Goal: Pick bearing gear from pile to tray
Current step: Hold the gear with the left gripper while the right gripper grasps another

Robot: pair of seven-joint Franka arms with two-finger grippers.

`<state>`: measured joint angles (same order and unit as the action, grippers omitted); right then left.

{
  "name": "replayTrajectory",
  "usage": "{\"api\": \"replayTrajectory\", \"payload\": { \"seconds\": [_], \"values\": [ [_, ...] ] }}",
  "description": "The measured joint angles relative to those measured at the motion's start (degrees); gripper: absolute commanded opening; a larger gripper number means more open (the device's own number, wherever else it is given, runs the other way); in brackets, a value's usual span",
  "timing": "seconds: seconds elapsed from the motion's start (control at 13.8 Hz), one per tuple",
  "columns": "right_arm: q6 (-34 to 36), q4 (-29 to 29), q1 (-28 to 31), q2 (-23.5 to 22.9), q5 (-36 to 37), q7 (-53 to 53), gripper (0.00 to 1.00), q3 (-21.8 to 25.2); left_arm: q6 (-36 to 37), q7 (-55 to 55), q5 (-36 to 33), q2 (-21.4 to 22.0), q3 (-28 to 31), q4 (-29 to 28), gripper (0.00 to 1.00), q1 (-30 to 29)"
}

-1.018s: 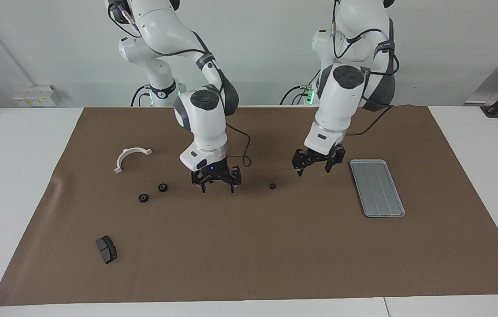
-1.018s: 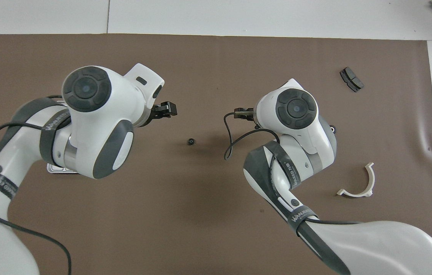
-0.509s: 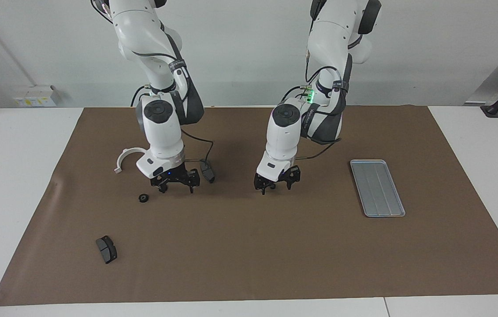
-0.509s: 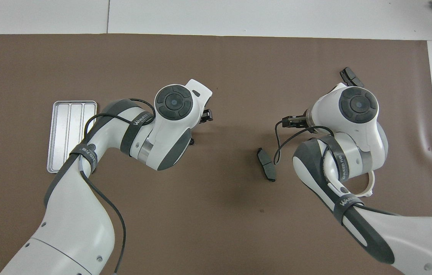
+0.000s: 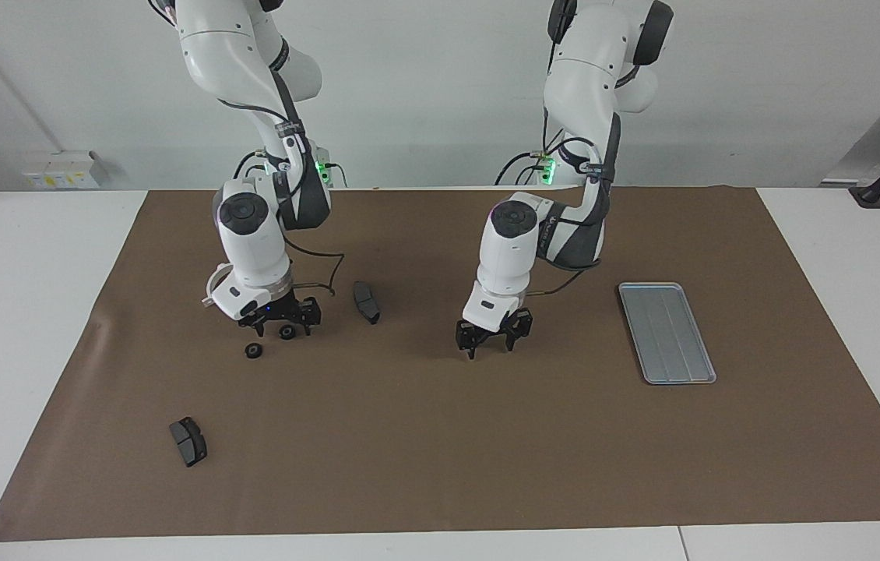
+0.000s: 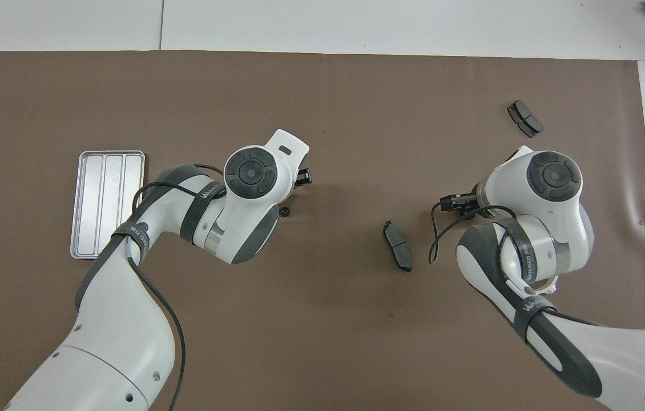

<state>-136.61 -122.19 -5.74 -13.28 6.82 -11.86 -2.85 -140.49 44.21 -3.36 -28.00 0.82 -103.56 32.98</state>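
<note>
The silver-grey tray (image 5: 666, 333) lies empty toward the left arm's end of the mat and also shows in the overhead view (image 6: 107, 202). Two black gears (image 5: 253, 351) (image 5: 285, 333) lie toward the right arm's end. My right gripper (image 5: 283, 323) hangs open, low over the second gear. A third gear (image 6: 285, 212) lies mid-mat; it is hidden in the facing view by my left gripper (image 5: 490, 347), which is open and low at that spot. The white bracket (image 5: 214, 284) is mostly covered by the right arm.
One dark pad (image 5: 366, 301) lies between the two grippers and also shows in the overhead view (image 6: 398, 245). A second pad (image 5: 188, 441) lies farther from the robots at the right arm's end. The brown mat (image 5: 440, 452) covers the table.
My left gripper moved from beside the tray to the lone gear and came down. My right gripper moved toward the right arm's end and lowered over the two gears, uncovering a pad.
</note>
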Motion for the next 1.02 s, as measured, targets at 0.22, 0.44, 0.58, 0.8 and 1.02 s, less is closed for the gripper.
{"api": "replayTrajectory", "payload": {
  "seconds": [0.22, 0.44, 0.58, 0.8, 1.02],
  "values": [
    [-0.05, -1.65, 0.0, 1.01, -0.92, 0.04, 1.0, -0.32, -0.45, 0.03, 0.0, 0.56, -0.02, -0.73, 0.79, -0.01],
    [-3.32, -3.09, 0.02, 1.17, -1.05, 0.18, 0.97, -0.35, 0.02, 0.03, 0.0, 0.94, -0.14, -1.09, 0.71, 0.12],
    [-5.37, -4.23, 0.23, 1.17, -1.06, 1.38, 0.81, -0.29, 1.14, 0.03, -0.01, 1.18, -0.16, -1.09, 0.66, 0.26],
    [-5.56, -4.79, 0.91, 1.17, -1.07, 2.56, 0.62, -0.26, 2.85, 0.05, -0.01, 1.51, -0.35, -1.12, 0.6, 0.52],
    [-5.57, -4.86, 1.0, 1.17, -1.07, 2.64, 0.36, -0.26, 4.04, 0.6, 0.07, 1.8, -0.51, -1.14, 0.54, 0.87]
  ]
}}
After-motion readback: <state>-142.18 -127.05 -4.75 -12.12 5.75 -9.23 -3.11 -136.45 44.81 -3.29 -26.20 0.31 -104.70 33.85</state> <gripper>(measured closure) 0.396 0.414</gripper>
